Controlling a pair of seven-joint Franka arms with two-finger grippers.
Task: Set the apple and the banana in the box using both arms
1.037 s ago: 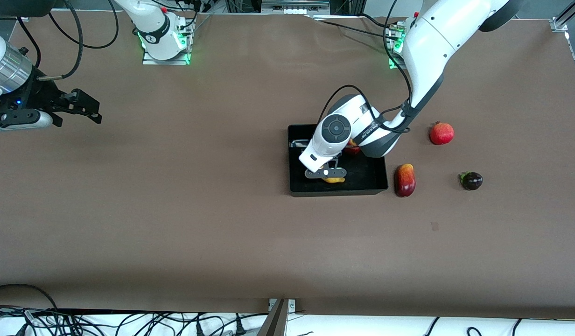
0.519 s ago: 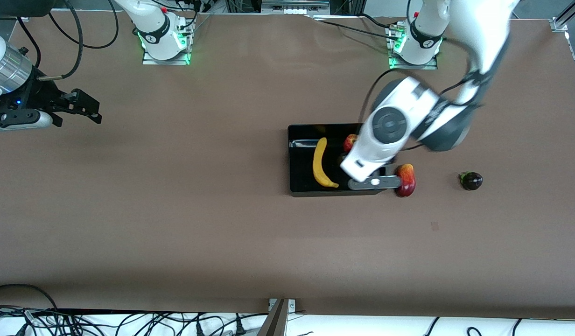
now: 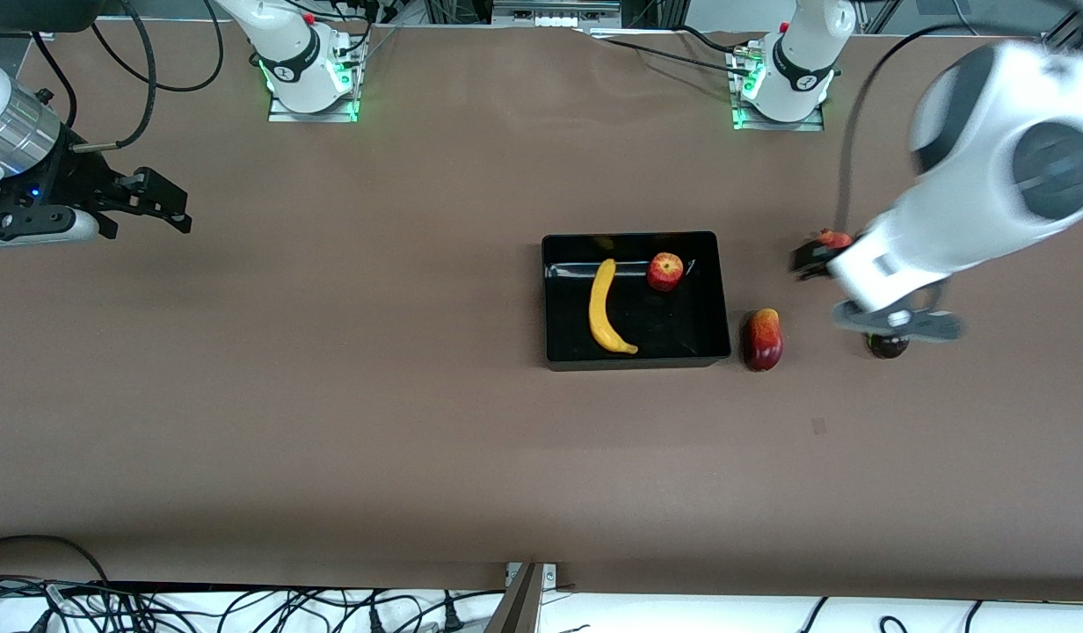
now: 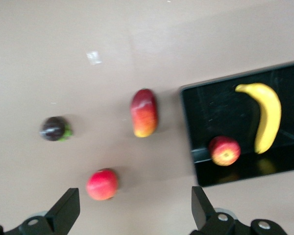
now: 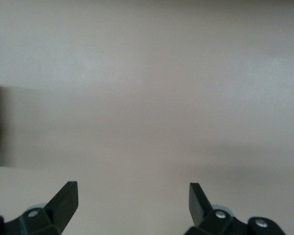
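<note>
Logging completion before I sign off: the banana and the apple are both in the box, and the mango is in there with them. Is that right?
Not quite. The banana and the apple do lie in the box, but the mango is on the table beside the box, toward the left arm's end. The front view shows it outside the wall.

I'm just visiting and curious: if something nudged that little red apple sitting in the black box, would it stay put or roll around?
The apple is round and the box floor looks glossy, so it would probably roll at a light push. It lies close to one wall, which would likely stop it soon. The banana, long and curved, would more likely slide or pivot than roll.
</note>
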